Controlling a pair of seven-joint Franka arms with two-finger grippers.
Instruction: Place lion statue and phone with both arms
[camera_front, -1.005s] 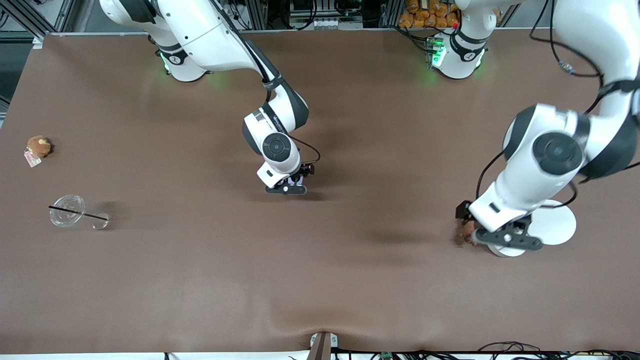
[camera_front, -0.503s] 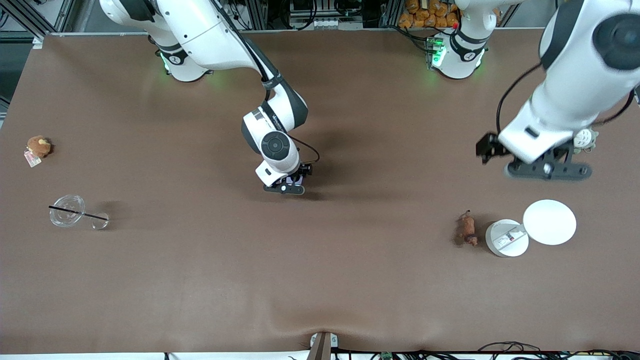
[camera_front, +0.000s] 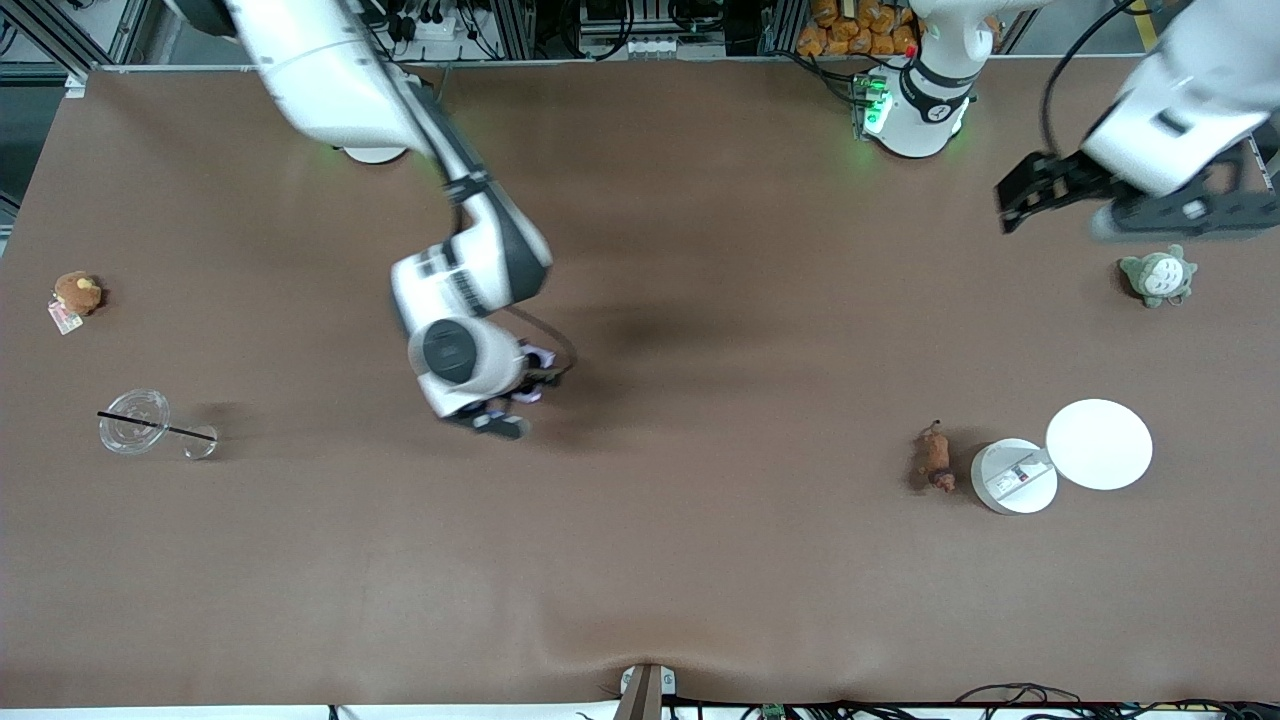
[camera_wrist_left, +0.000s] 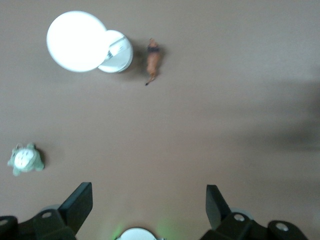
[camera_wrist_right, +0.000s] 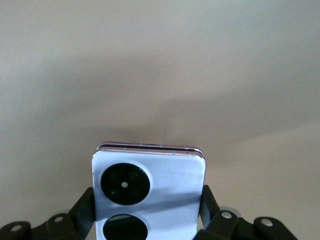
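Observation:
The lion statue (camera_front: 933, 457), a tiny reddish-brown figurine, lies on the brown table beside a white round container (camera_front: 1013, 476). It also shows in the left wrist view (camera_wrist_left: 153, 55). My left gripper (camera_front: 1170, 215) is open and empty, up in the air over the table near the grey-green plush (camera_front: 1157, 277), well away from the lion. In its wrist view the left gripper (camera_wrist_left: 146, 205) has its jaws wide apart. My right gripper (camera_front: 515, 400) is shut on the lavender phone (camera_front: 537, 357) over the middle of the table. In the right wrist view the phone (camera_wrist_right: 148, 195) fills the jaws.
A white round lid (camera_front: 1098, 444) lies against the container. A brown plush with a tag (camera_front: 77, 293) and a clear cup with a black straw (camera_front: 135, 422) lie at the right arm's end. The grey-green plush also shows in the left wrist view (camera_wrist_left: 25, 159).
My left gripper has let go of the lion, risen and drawn back toward its base; the lion stays on the table. My right gripper has moved toward the right arm's end with the phone.

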